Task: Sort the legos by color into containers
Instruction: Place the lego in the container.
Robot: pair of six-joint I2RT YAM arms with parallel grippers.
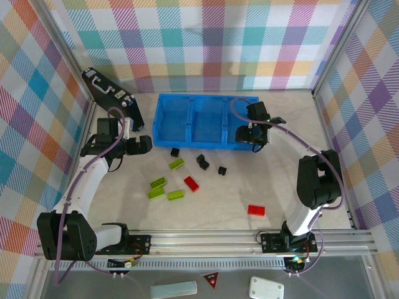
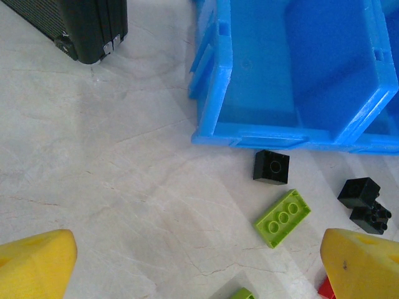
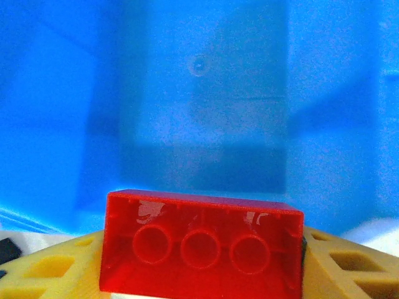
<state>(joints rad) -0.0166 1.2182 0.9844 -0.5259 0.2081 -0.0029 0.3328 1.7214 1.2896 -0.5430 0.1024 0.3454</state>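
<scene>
Top view: the L claw (image 1: 147,144) hangs over the pale table (image 1: 218,205) just L of the blue tray (image 1: 206,98), jaws spread as wide as they go, nothing in them. The R claw (image 1: 252,136) sits at the near wall of the tray's R compartment; from up here we can't tell what it grips. Loose legos lie in front of the tray: lime oblongs (image 1: 176,195), black cubes (image 1: 222,169) and red oblongs (image 1: 191,183).

L wrist: the yellow fingers (image 2: 37,265), blunt wedge tips, stand far apart and touch nothing. Betw. them we see marbled tabletop, an upturned lime brick (image 2: 283,218) and a glossy black cube (image 2: 271,167) just beside the tray's smooth moulded corner.

R wrist: the R claw is partly closed on a glossy red brick (image 3: 201,246), 3 round sockets facing us, clamped end to end betw. yellow pads (image 3: 43,268) w/ diamond cut-outs. Behind it is the tray's smooth blue inside.
</scene>
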